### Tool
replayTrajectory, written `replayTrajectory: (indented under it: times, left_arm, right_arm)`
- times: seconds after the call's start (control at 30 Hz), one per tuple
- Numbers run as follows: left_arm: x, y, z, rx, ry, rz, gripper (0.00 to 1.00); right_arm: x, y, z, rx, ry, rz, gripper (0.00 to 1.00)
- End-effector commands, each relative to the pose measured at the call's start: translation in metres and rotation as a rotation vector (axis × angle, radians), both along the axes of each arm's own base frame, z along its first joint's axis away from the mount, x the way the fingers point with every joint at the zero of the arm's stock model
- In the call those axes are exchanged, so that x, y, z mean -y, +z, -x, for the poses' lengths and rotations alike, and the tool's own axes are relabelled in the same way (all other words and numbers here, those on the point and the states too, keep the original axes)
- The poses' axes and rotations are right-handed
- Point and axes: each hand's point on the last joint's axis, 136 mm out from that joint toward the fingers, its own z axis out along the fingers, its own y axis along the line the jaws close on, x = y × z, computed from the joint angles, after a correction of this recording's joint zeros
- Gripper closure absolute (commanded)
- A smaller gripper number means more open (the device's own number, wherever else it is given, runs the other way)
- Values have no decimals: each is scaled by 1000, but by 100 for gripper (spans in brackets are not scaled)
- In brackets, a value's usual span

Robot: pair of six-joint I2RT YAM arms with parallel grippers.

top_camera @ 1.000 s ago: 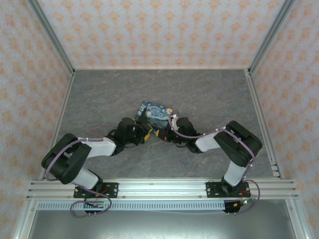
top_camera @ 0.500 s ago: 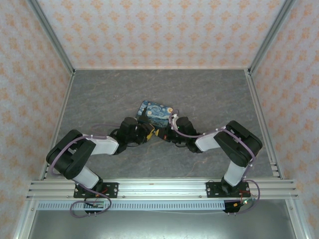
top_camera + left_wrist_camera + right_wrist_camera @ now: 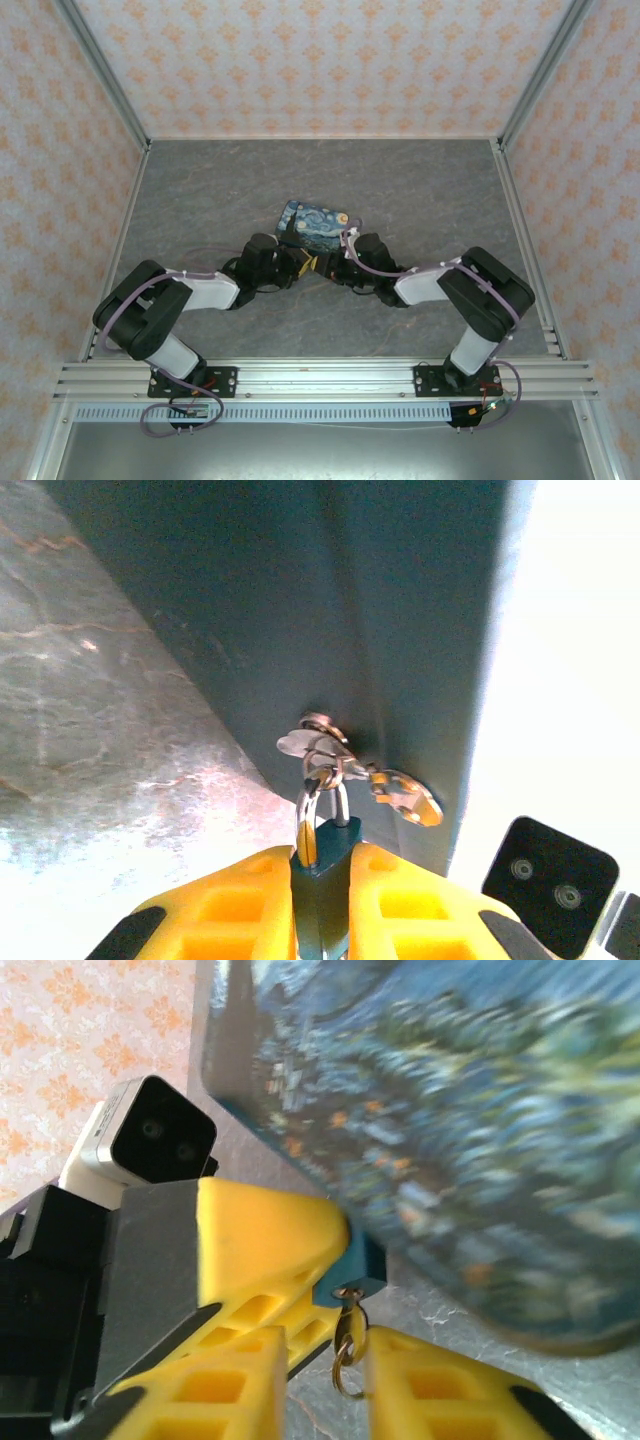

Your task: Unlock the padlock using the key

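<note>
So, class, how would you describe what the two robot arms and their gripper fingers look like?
The left arm and right arm have black joints, pale grey links and lilac cables looped alongside. Their fingers are yellow plastic with moulded rectangular pockets.

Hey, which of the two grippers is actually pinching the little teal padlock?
The left gripper: its yellow fingers are closed on the padlock, gripping its teal body. The right gripper has its fingers apart, with a small metal ring dangling between them.
</note>
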Motion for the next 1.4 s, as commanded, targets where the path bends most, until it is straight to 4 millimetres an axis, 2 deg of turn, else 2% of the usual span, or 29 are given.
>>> replayTrajectory:
  times: [0.0, 0.13, 0.23, 0.43, 0.57, 0.67, 0.83, 1.03, 1.07, 1.1, 1.2, 1.37]
  left_arm:
    - [-5, 6, -2, 13, 14, -48, 100]
    - [-5, 12, -2, 10, 14, -48, 100]
    - [-4, 15, -1, 2, 15, -40, 100]
    - [1, 20, -1, -31, 15, -4, 100]
    - [2, 23, 1, -58, 16, -2, 100]
    - [2, 25, 2, -70, 15, -8, 100]
    - [1, 27, 3, -88, 17, -8, 100]
    - [3, 31, 3, -91, 9, -5, 100]
    - [4, 31, 2, -91, 7, -4, 100]
    - [5, 31, 2, -92, 3, -6, 100]
    - [5, 32, 2, -93, -3, -7, 100]
    - [6, 34, 2, -93, -9, -7, 100]
  right_arm:
    - [6, 16, 1, 90, 5, 38, 65]
    - [25, 11, 5, 140, 9, 174, 54]
    - [39, 15, 8, 203, 28, 283, 48]
    - [62, 46, 10, 445, 88, 434, 46]
    - [68, 74, 15, 658, 162, 491, 45]
    - [69, 83, 22, 819, 253, 542, 45]
    - [68, 72, 32, 1047, 421, 757, 44]
    - [61, 54, 24, 1205, 492, 1013, 43]
    - [59, 57, 23, 1232, 480, 1029, 43]
    - [56, 48, 21, 1239, 498, 1062, 43]
    - [47, 41, 17, 1278, 495, 1119, 43]
    - [31, 36, 13, 1298, 472, 1094, 43]
